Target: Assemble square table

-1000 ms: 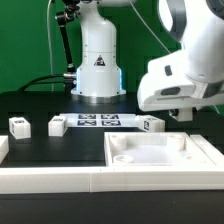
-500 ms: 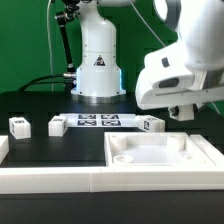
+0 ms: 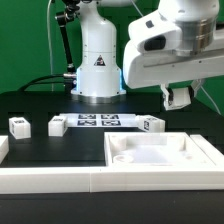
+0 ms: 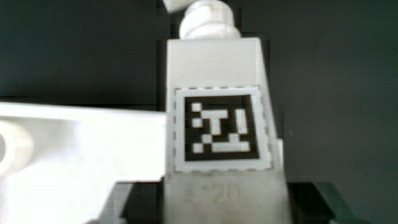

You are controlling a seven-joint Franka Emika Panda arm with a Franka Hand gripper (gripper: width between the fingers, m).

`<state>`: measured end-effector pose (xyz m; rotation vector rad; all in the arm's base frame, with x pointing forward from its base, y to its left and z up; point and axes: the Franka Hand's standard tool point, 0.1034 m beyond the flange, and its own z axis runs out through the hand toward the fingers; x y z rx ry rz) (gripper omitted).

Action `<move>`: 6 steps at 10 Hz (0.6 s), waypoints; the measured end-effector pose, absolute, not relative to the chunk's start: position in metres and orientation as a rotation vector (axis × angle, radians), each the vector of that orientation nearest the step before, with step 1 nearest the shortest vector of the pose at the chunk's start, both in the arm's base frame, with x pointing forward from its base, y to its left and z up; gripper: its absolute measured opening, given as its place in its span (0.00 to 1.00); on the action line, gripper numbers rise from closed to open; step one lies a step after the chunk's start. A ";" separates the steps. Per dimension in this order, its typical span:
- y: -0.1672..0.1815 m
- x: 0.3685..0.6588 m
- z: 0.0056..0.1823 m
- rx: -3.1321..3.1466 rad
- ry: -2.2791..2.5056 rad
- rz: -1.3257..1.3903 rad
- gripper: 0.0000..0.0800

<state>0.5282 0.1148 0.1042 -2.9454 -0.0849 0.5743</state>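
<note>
The gripper (image 4: 221, 196) pinches 1 white tagged leg (image 4: 217, 90) between its dark fingers (image 4: 139, 205), which the wrist view's edge cuts off. In the exterior view the gripper's body hides most of that leg. Below the gripper lies the square slab (image 3: 150, 140), well apart from the leg. Farther off, 3 leg blocks (image 3: 57, 126) stand near the marker board (image 3: 97, 121), their tags too small to read.

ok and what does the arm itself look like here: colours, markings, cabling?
White, glossy, rounded shells throughout. The arm is bulky and smooth near the wrist, with a grey patch. Its base column carries a black triangular emblem and a bluish glow low on its side, with black cables beside it. The gripper looks pale outside. The wrist view shows dark fingers.
</note>
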 end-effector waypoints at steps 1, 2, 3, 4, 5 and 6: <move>0.114 0.531 0.102 -2.962 -0.079 0.492 0.36; 0.113 0.536 0.102 -2.984 -0.070 0.361 0.36; 0.111 0.537 0.101 -2.996 -0.076 0.274 0.36; 0.108 0.541 0.102 -2.998 -0.082 0.238 0.36; 0.107 0.555 0.110 -3.004 -0.072 0.135 0.36; 0.106 0.563 0.113 -3.008 -0.068 0.047 0.36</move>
